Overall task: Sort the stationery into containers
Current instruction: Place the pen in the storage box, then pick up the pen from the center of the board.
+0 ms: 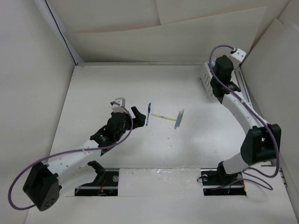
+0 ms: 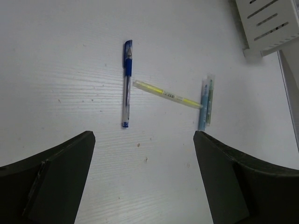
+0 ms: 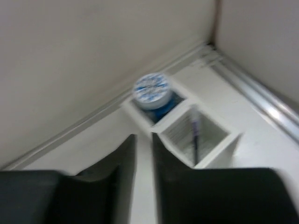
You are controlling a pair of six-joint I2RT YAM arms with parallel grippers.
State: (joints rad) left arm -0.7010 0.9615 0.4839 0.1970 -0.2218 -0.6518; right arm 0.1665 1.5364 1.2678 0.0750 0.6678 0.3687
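The dark blue pen [image 2: 127, 84], the pale-yellow stick [image 2: 167, 94] and the light-blue stick [image 2: 206, 103] lie on the table ahead of my left gripper [image 2: 145, 136], which is open and empty. In the top view they are the pen [image 1: 148, 114], the yellow stick [image 1: 163, 116] and the blue stick [image 1: 179, 119], just right of the left gripper [image 1: 138, 115]. My right gripper [image 3: 143, 138] is shut and empty, just before the white organizer [image 3: 212, 154]. One blue-and-white roll [image 3: 152, 89] sits in its far compartment. A thin dark stick [image 3: 195, 135] stands in the near one.
The organizer [image 1: 204, 80] stands at the back right by the wall, partly hidden by the right arm [image 1: 236, 109]. Its corner shows in the left wrist view [image 2: 268, 21]. Pale walls close the table on three sides.
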